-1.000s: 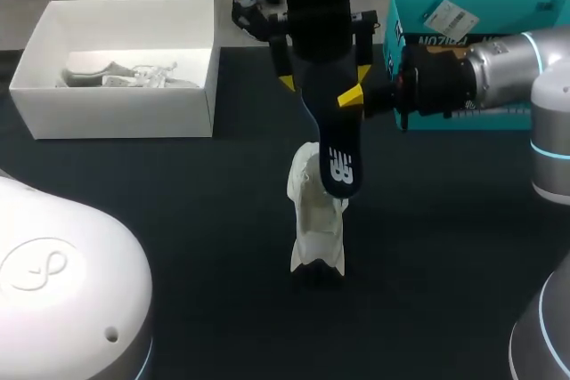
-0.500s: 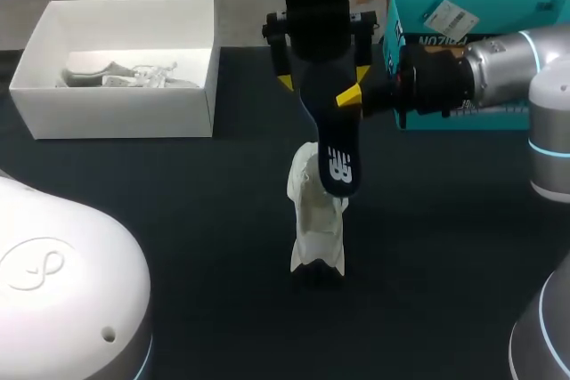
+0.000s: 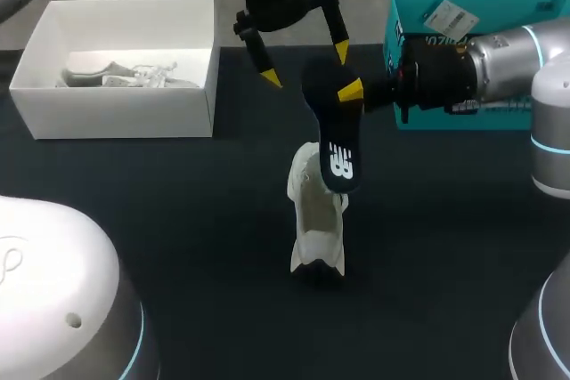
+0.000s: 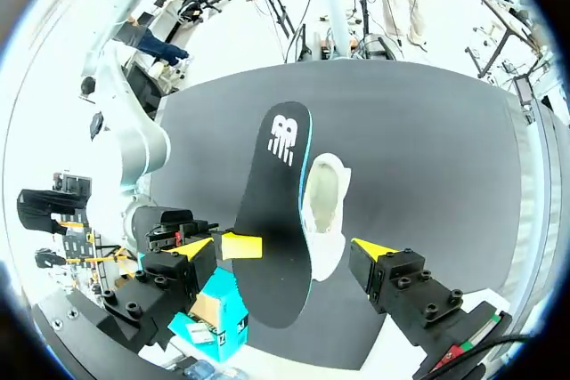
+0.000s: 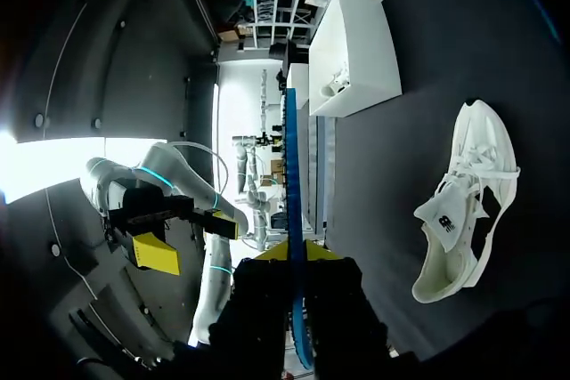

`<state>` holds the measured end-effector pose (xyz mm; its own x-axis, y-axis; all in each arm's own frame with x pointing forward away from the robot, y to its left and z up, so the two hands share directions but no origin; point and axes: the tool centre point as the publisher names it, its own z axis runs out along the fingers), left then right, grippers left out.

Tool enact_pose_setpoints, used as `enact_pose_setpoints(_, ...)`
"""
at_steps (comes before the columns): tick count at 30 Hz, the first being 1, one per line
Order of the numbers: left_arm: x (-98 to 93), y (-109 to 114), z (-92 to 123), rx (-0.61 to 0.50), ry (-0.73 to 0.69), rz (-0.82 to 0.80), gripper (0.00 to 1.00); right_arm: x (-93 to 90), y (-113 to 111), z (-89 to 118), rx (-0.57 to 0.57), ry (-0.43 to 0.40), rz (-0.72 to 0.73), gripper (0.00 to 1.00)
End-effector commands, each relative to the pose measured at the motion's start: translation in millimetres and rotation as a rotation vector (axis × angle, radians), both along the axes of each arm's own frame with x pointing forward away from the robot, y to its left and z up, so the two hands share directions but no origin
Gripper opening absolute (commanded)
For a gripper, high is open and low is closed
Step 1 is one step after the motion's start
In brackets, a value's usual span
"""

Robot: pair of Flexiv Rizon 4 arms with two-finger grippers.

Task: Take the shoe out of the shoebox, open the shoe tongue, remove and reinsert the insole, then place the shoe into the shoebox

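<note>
Right claw point(image 3: 350, 91) pinches one end of the dark insole point(image 3: 337, 144), whose other end hangs over the white shoe point(image 3: 316, 220) lying mid-worktop point(image 3: 178, 220). Left claw point(image 3: 306, 64) hangs wide open and empty near the far edge, between a white box point(image 3: 125, 113) and a teal box point(image 3: 481, 6).

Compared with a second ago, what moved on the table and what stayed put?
The left pincer, open, pulled back from around the top end of the black flat insole and swung toward the white cardboard shoebox. The right pincer stayed shut on the insole. The insole, white fabric shoe and shoebox did not move.
</note>
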<state>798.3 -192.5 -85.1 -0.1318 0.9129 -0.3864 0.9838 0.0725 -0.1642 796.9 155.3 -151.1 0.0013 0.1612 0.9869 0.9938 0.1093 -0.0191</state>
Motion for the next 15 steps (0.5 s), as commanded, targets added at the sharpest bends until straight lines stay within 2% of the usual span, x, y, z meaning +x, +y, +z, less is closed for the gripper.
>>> enact_pose_setpoints(1,2.6,23,-9,-0.404,0.064,0.072,1.0,-2.2,-1,3,-0.009,0.0,-0.002,0.0)
enact_pose_setpoints(11,2.0,27,-3,-0.553,0.032,0.064,1.0,-5.6,-10,1,-0.008,0.005,-0.024,0.0)
enact_pose_setpoints(14,0.5,27,-2,-0.554,0.022,0.058,1.0,-5.8,-12,3,-0.012,0.005,-0.026,0.0)
enact_pose_setpoints(15,-0.9,26,-2,-0.52,0.034,0.039,1.0,-5.8,-13,4,-0.013,0.004,-0.027,0.0)
